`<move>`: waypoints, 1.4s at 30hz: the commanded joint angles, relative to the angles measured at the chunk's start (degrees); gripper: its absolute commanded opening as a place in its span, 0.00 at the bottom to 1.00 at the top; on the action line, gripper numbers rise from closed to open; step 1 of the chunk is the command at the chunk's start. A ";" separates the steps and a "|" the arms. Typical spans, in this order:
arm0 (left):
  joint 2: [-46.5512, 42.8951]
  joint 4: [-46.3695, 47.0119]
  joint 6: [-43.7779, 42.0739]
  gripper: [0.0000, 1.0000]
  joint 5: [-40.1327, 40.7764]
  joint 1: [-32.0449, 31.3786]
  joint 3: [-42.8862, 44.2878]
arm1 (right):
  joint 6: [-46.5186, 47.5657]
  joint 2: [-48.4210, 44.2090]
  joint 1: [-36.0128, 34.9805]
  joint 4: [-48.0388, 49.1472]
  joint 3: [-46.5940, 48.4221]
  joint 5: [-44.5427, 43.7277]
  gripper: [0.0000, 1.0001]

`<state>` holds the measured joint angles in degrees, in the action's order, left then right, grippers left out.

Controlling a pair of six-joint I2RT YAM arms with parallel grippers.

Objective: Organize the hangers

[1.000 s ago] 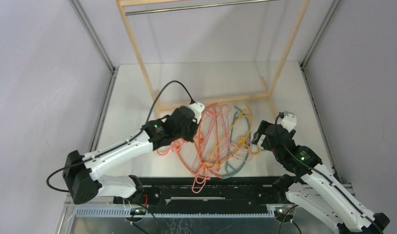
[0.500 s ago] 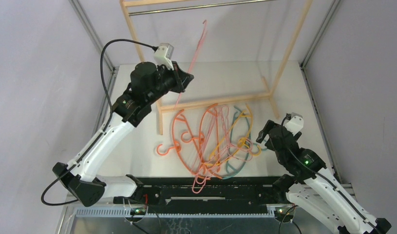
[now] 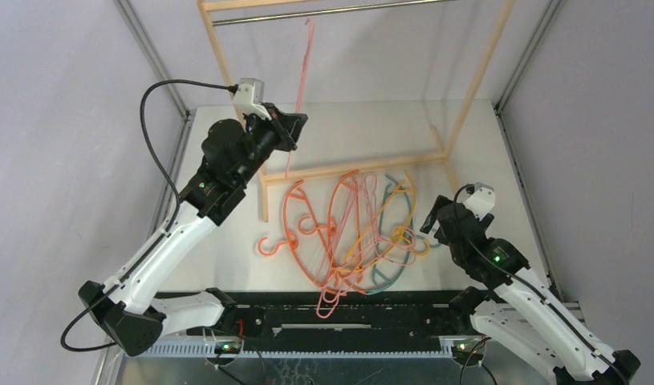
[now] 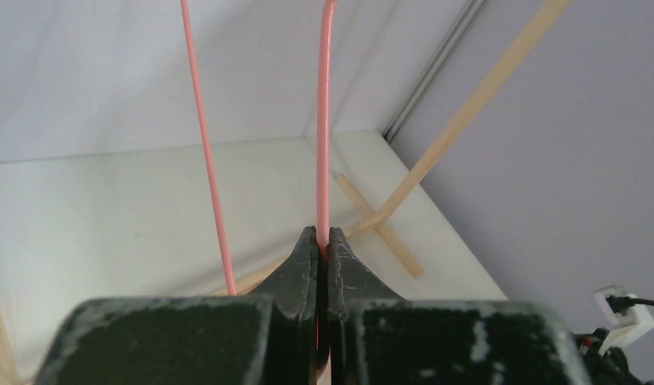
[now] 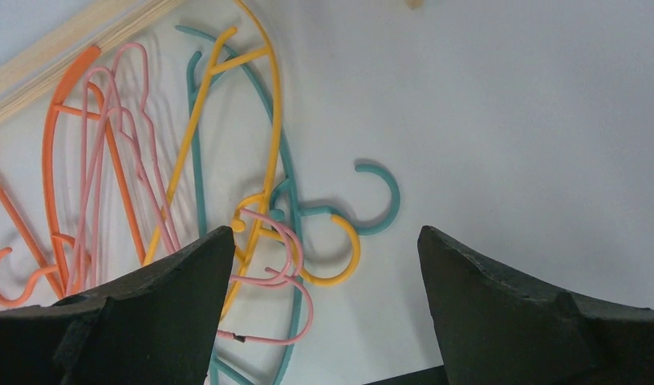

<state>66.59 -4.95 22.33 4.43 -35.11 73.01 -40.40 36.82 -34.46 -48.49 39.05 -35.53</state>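
Note:
My left gripper (image 3: 290,127) is raised high and shut on a pale pink hanger (image 3: 305,72), which stands upright with its top near the rack's metal rod (image 3: 331,11). In the left wrist view the shut gripper (image 4: 323,241) pinches one pink wire (image 4: 323,120); a second wire (image 4: 203,144) runs to the left. A tangled pile of hangers (image 3: 347,233) lies on the table: orange, pink, yellow-orange and teal. My right gripper (image 3: 432,220) is open and empty just right of the pile, above the yellow-orange hook (image 5: 339,249) and teal hook (image 5: 379,200).
The tall wooden-framed rack (image 3: 227,72) stands at the back, its base bar (image 3: 363,167) lying on the table just behind the pile. Metal enclosure posts (image 3: 155,60) flank the white table (image 3: 484,160).
My left arm lifted the pink hanger from the pile up to the rack, then swung it left so it stands more upright under the rod. My right gripper barely moved.

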 commanded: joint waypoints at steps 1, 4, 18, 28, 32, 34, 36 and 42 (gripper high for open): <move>-3.05 10.07 -2.10 0.00 1.89 -0.04 -0.38 | 1.96 0.89 1.08 4.72 0.25 0.90 0.93; -3.97 10.97 -2.00 0.00 2.52 0.02 -1.57 | 1.99 1.21 1.67 5.16 0.24 1.31 0.93; 3.94 7.27 3.00 0.00 0.02 4.85 3.72 | 3.89 -0.45 4.63 4.87 0.24 3.15 0.93; 5.90 4.43 6.19 0.06 0.16 6.99 0.12 | 3.65 -0.99 6.16 4.79 0.27 4.85 0.92; 4.23 4.25 6.16 0.14 1.42 8.24 -3.15 | 2.82 -1.09 6.21 3.76 0.27 5.17 0.92; 2.77 4.25 6.85 0.14 2.39 9.61 -4.90 | 2.31 -1.21 6.22 3.20 0.23 5.24 0.92; 0.55 3.93 8.21 0.14 3.16 11.23 -6.62 | 1.90 -1.45 6.24 2.61 0.29 5.41 0.92; -4.20 3.14 8.66 0.13 5.15 13.30 -10.39 | 1.64 -2.70 6.24 2.01 -0.22 5.83 0.92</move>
<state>65.36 2.09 29.76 6.55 -22.74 65.14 -37.87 35.31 -28.47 -46.50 39.05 -29.85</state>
